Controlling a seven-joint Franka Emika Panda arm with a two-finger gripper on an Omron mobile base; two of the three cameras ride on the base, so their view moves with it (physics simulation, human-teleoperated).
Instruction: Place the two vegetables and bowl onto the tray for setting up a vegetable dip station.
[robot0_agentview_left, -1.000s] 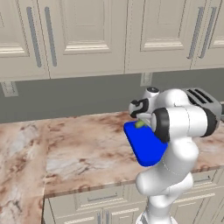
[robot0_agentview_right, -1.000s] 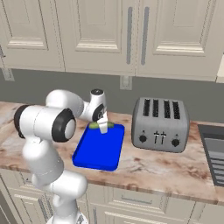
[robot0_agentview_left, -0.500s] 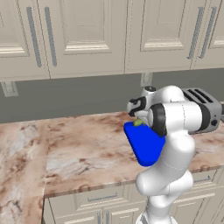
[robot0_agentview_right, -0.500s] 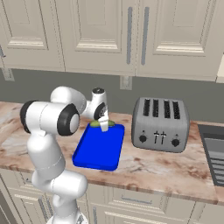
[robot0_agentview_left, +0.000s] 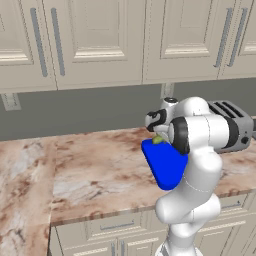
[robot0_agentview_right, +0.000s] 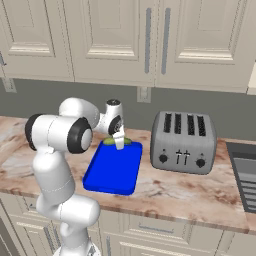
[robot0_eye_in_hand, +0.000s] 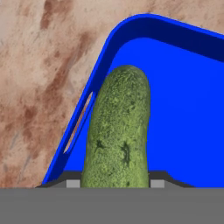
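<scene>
A bumpy green cucumber (robot0_eye_in_hand: 118, 131) stands between my fingers, and my gripper (robot0_eye_in_hand: 115, 183) is shut on it. The blue tray (robot0_eye_in_hand: 188, 109) lies right under it on the marble counter, with the cucumber's tip over the tray's corner by a handle slot. From the right base view the gripper (robot0_agentview_right: 119, 144) points down at the far end of the tray (robot0_agentview_right: 112, 172), the cucumber (robot0_agentview_right: 116, 141) at its rim. In the left base view the arm covers part of the tray (robot0_agentview_left: 165, 167); the cucumber (robot0_agentview_left: 158, 140) peeks out under the gripper (robot0_agentview_left: 159, 135). The bowl is out of view.
A grey four-slot toaster (robot0_agentview_right: 183, 141) stands just right of the tray. A sink (robot0_agentview_right: 245, 170) begins at the far right. Cabinets hang above a grey backsplash. The marble counter (robot0_agentview_left: 90, 170) stretches left of the tray and turns a corner.
The arm's elbow has swung slightly. The gripper has stayed over the tray's far end with the cucumber still in it.
</scene>
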